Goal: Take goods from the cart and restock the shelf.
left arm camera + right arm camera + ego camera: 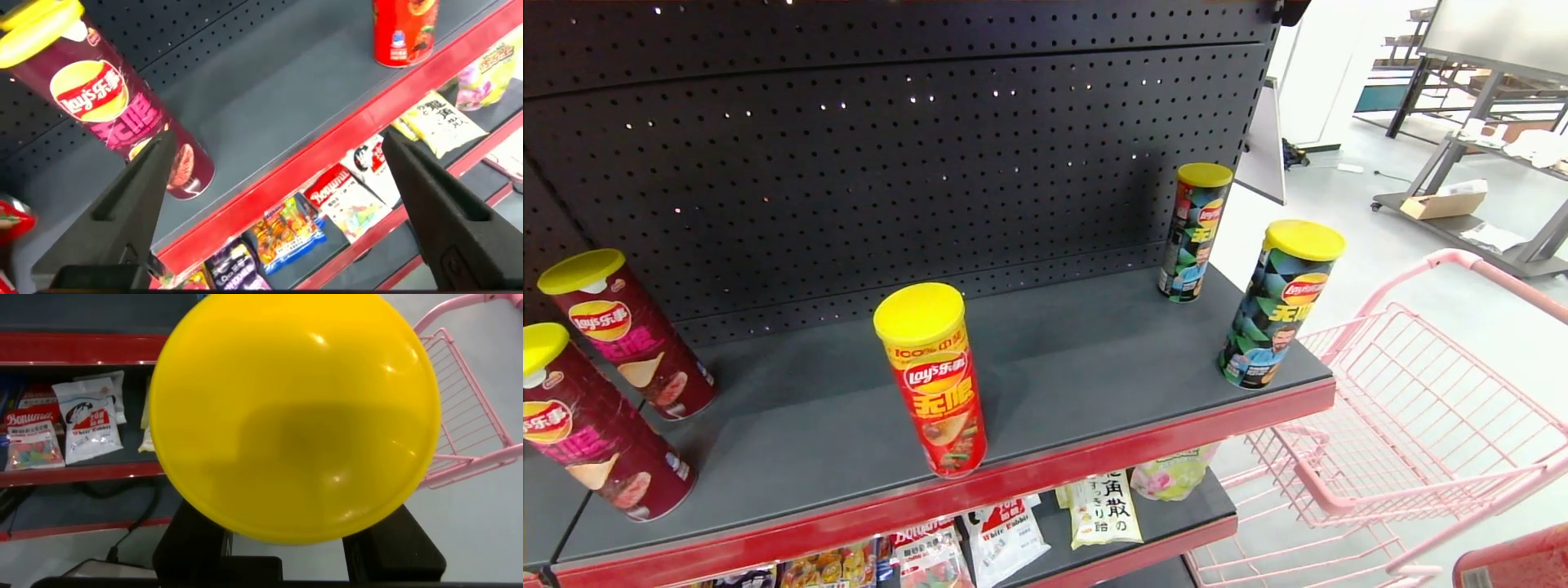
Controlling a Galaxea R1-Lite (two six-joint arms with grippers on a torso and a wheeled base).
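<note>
Firmly, the right gripper is clamped on the held crisp can. The can's yellow lid faces the wrist camera, and the dark fingers flank the can below the lid. Behind it lie a lower shelf with white snack bags on one side and the pink cart on the other.

The left gripper has its fingers spread wide apart with nothing between them. It hangs in front of the shelf's red front edge, close to the front maroon can.

On the dark shelf board five cans stand apart from one another. A red can is near the front edge at the middle. Two maroon cans are at the left. One green-patterned can stands against the pegboard, and another green can stands at the front right corner. Bare board lies on either side of the red can. The cart sits just beside the shelf's right end.
</note>
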